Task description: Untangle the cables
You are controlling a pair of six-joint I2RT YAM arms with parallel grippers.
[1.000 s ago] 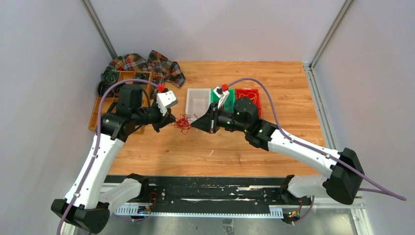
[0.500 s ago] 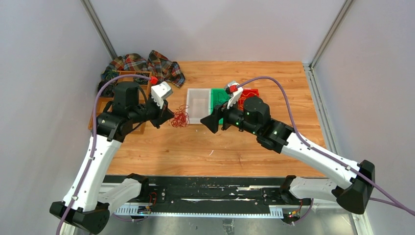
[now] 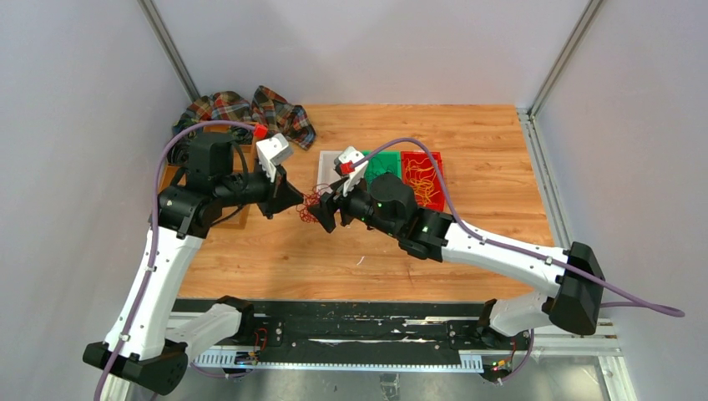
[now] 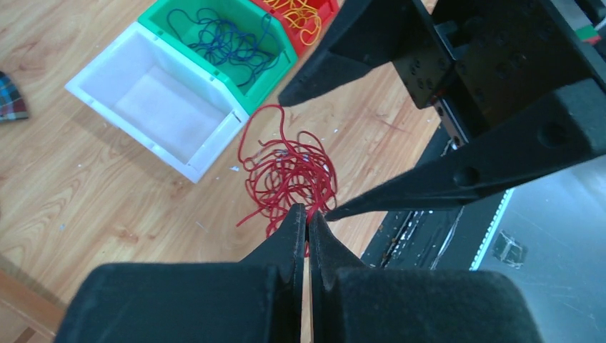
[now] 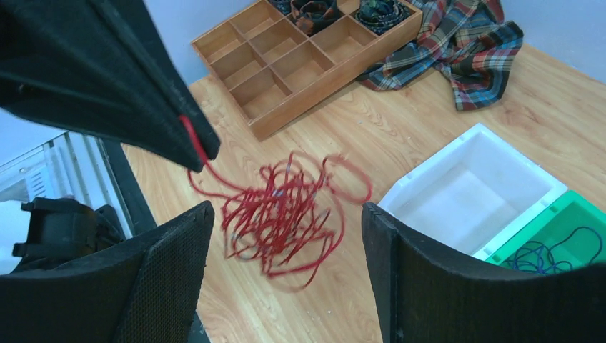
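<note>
A tangle of thin red cable (image 3: pixel 311 205) (image 4: pixel 289 171) hangs well above the wood table. My left gripper (image 3: pixel 298 203) (image 4: pixel 309 213) is shut on a strand at the tangle's near edge. My right gripper (image 3: pixel 324 214) (image 5: pixel 286 209) is open, with its fingers (image 5: pixel 171 250) on either side of the tangle and no grip on it. The left gripper's pinching tip (image 5: pixel 202 151) shows in the right wrist view with red strand in it. Dark blue cable (image 4: pixel 229 39) lies in the green bin and yellow-orange cable (image 4: pixel 300 11) in the red bin.
Side by side behind the tangle stand a white bin (image 3: pixel 325 171) (image 5: pixel 468 179), a green bin (image 3: pixel 386 163) and a red bin (image 3: pixel 422 155). At the far left are a wooden compartment tray (image 3: pixel 167 180) (image 5: pixel 300 61) and a plaid cloth (image 3: pixel 250 109) (image 5: pixel 457 50).
My right gripper has opened, pulled back and then swung left until it straddles the red tangle. The left gripper has stayed shut on the strand and shifted only slightly.
</note>
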